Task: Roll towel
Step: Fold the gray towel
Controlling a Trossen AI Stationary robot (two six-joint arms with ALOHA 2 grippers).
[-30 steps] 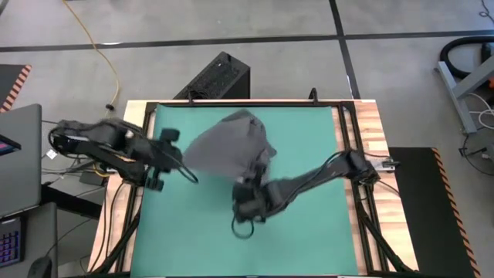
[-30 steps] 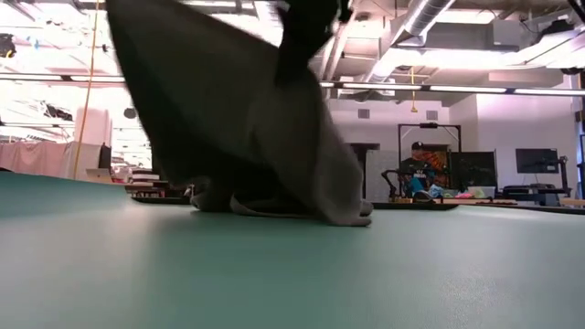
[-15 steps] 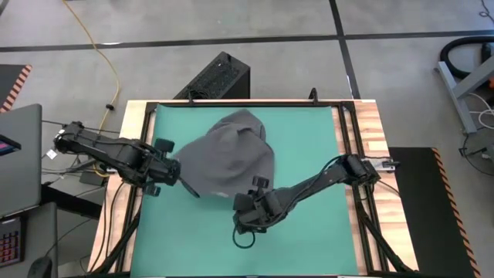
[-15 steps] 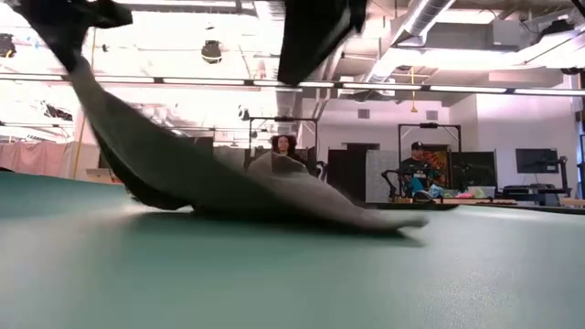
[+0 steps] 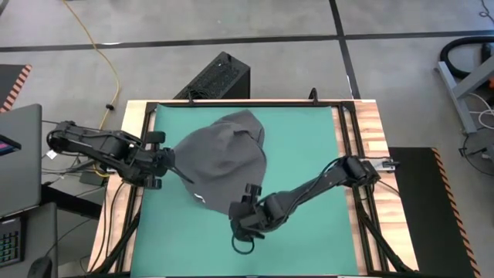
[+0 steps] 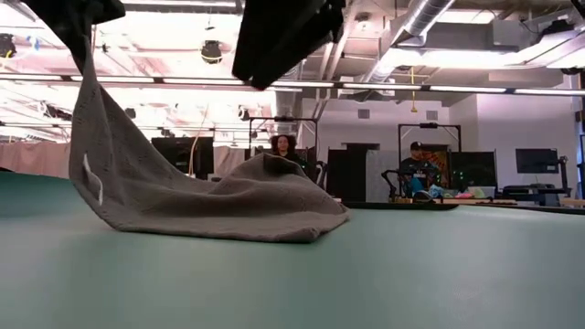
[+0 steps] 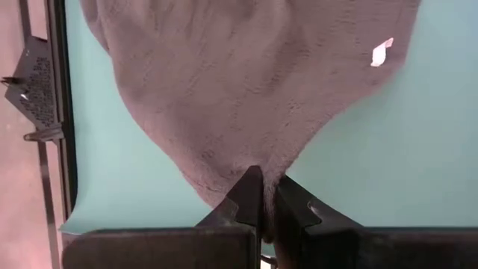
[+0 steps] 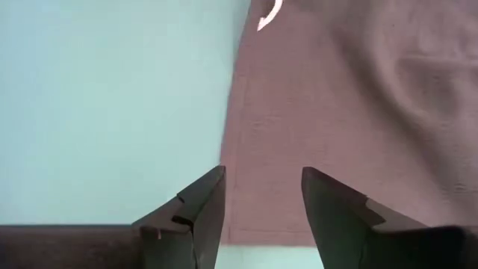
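Note:
The dark grey towel (image 5: 224,158) lies spread on the green mat (image 5: 309,224), with its white tag (image 5: 200,198) near its near-left edge. My left gripper (image 5: 168,161) is at the towel's left side, shut on a raised corner. In the low view the towel (image 6: 210,196) hangs from that corner at the upper left and slopes down onto the mat. My right gripper (image 5: 248,199) stands open well above the towel's near edge (image 8: 239,149), with nothing between its fingers. My left gripper pinches a corner of the towel (image 7: 263,183) between its two fingertips. It comes from the table's left side, slanting down. The corner is held up off the mat, and the cloth slopes fairly taut from it down to the rest, which lies on the mat.
Bare green mat lies to the right of and nearer than the towel. A black frame and wooden rims (image 5: 367,123) border the mat. A black box (image 5: 220,77) stands on the floor beyond the far edge, and a laptop (image 5: 19,154) sits at the left. People sit in the room behind.
My right gripper has opened and let go of the towel, then drawn back a little toward the near edge. The freed right part of the towel has fallen and spread out on the mat. My left gripper has kept hold of its corner and sunk slightly.

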